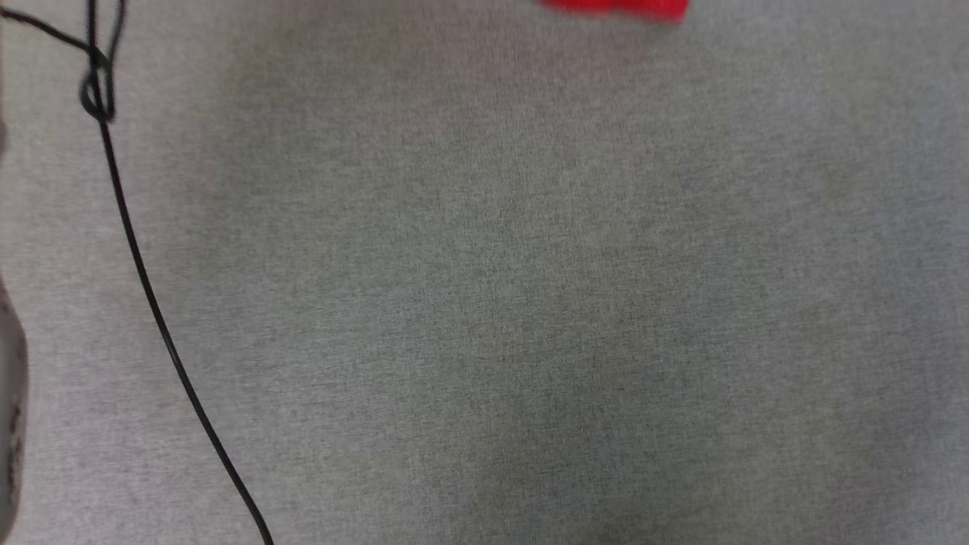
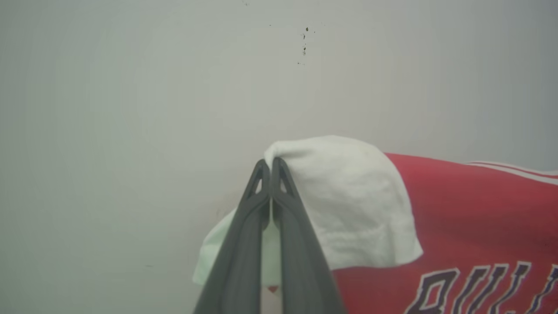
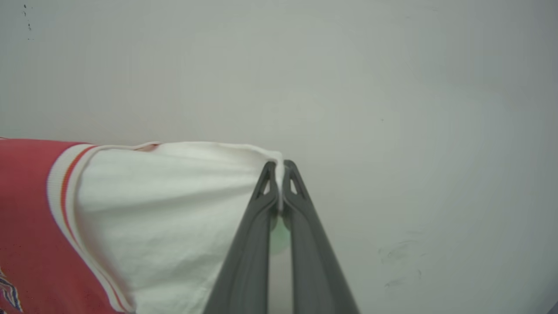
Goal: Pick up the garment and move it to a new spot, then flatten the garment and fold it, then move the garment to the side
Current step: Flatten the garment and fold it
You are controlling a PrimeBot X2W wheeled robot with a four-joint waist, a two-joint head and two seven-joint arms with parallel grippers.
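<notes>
Left gripper [image 2: 271, 163] clamped on white sleeve edge of shirt [image 2: 457, 209], tips together; right gripper [image 3: 280, 165] likewise clamped on opposite sleeve.

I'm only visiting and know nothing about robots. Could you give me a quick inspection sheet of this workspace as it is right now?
Surface: grey cloth-covered surface, flat.
Job's things: red shirt with white sleeves, gripped at both sleeves.
Clutter: nothing seen.
Hands: left hand shut on one white sleeve; right hand shut on the other.
Cables: black cable runs down the surface's left side, knotted near the top.
Surroundings: pale background behind the shirt, a few dark specks.
</notes>
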